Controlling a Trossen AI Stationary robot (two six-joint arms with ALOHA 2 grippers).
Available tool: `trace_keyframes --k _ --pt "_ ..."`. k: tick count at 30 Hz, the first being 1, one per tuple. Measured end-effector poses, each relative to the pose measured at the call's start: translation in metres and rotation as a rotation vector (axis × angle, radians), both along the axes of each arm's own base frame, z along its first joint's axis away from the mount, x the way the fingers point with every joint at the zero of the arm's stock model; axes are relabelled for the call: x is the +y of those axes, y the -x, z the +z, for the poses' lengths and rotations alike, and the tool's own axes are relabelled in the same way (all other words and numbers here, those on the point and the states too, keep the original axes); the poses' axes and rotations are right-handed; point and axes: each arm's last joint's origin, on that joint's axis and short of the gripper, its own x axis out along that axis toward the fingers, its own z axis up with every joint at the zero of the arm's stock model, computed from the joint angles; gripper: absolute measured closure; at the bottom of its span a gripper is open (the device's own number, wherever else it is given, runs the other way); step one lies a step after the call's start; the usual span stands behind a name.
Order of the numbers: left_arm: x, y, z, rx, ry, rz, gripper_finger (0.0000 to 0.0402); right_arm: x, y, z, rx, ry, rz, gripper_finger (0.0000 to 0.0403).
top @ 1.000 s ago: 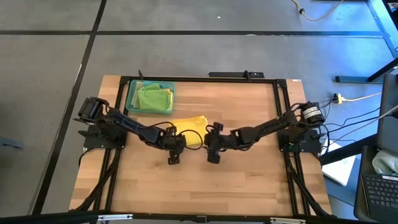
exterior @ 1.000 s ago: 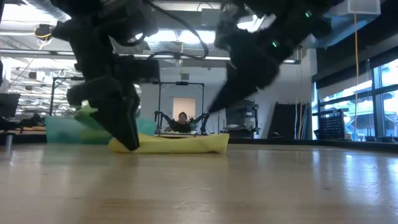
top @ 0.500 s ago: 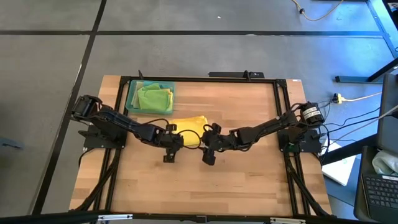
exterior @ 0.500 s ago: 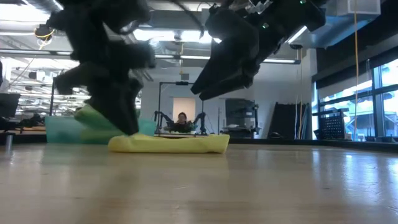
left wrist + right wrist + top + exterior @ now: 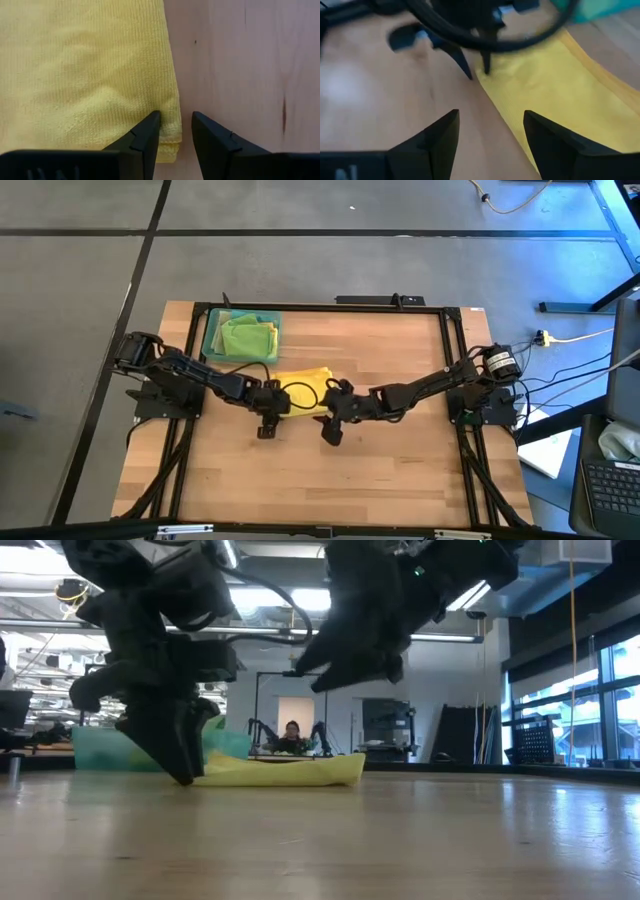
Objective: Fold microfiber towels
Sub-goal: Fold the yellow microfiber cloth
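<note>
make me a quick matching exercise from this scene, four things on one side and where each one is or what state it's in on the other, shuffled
Column 1
1. yellow towel
2. green towel
3. left gripper
4. right gripper

Column 2
A. lying in the teal tray at the table's far left corner
B. folded flat on the wooden table, mid-table
C. raised off the table, fingers open, holding nothing
D. fingers down at the yellow towel's corner, straddling its edge, not closed on it

Pairs: 1-B, 2-A, 3-D, 4-C
</note>
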Motion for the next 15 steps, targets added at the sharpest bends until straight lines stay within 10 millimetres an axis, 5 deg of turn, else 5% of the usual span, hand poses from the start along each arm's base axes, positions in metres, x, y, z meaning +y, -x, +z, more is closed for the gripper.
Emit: trace_keyframes --k 10,15 --pt "0.000 -0.016 0.012 -0.043 0.102 0.167 0.0294 0.010 -0.008 -0.011 -0.037 0.063 0.097 0.0179" --pt "-0.001 -0.023 0.007 -0.022 0.126 0.207 0.0346 0.017 -0.017 -0.028 -0.051 0.048 0.120 0.0179"
